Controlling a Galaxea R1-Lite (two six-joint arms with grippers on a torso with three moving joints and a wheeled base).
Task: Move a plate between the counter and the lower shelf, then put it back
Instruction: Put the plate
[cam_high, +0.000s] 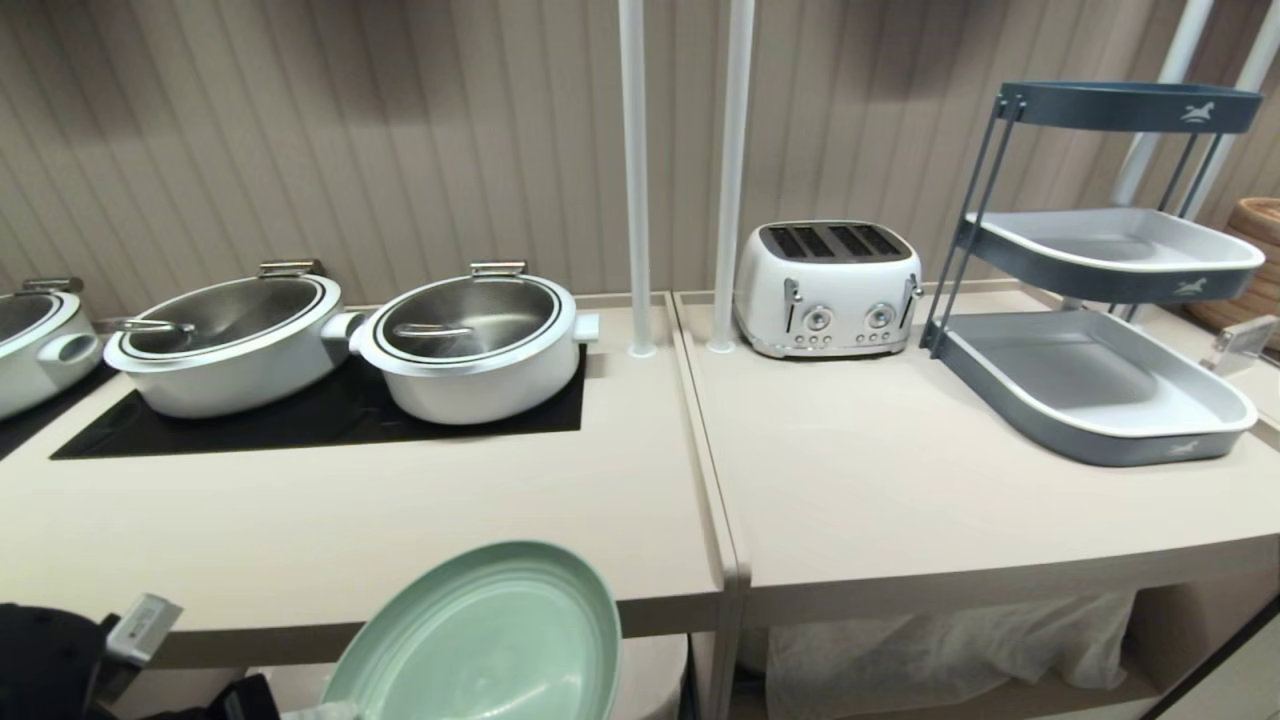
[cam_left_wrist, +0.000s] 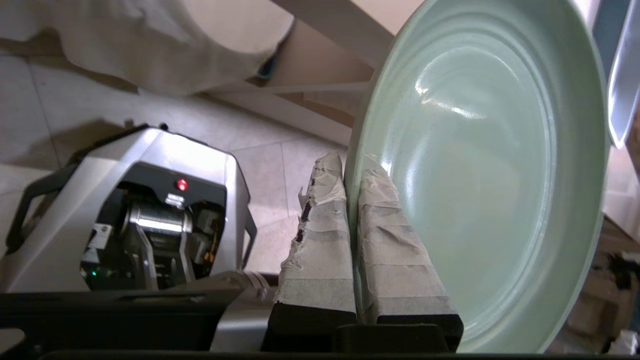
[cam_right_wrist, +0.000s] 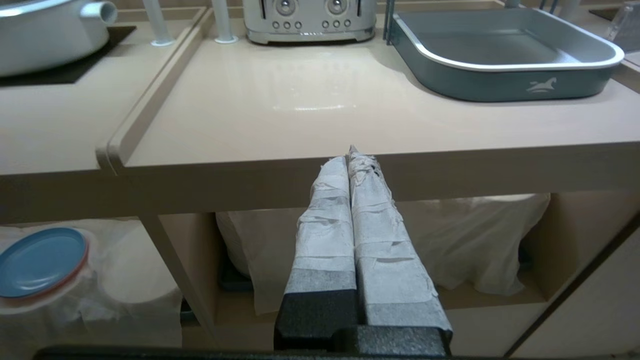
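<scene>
The plate (cam_high: 490, 640), mint green with a low raised rim, sits at the bottom centre of the head view, tilted up on edge in front of the thick front edge of the counter (cam_high: 420, 520), reaching above its top surface and resting on nothing. My left gripper (cam_left_wrist: 352, 172) pinches the plate's rim between its two tape-wrapped fingers (cam_left_wrist: 320, 240), one on the outer wall and one on the inner face, with the bowl of the plate turned toward the lens in the left wrist view. I judge the plate stiff, smooth and breakable, with a glossy face that could slide in a narrow pinch; the rim is the only practical hold, and a plate held at one edge will tend to swing. My left arm enters from the lower left corner of the head view, low and beside the robot base (cam_left_wrist: 135, 220). My right gripper (cam_right_wrist: 352, 157) is pressed together on nothing, parked level before the adjoining slab (cam_right_wrist: 350, 110), above the lower shelf (cam_right_wrist: 480, 295) with its draped white cloth (cam_right_wrist: 450, 240). A blue plate (cam_right_wrist: 40, 260) lies at lower left there.
</scene>
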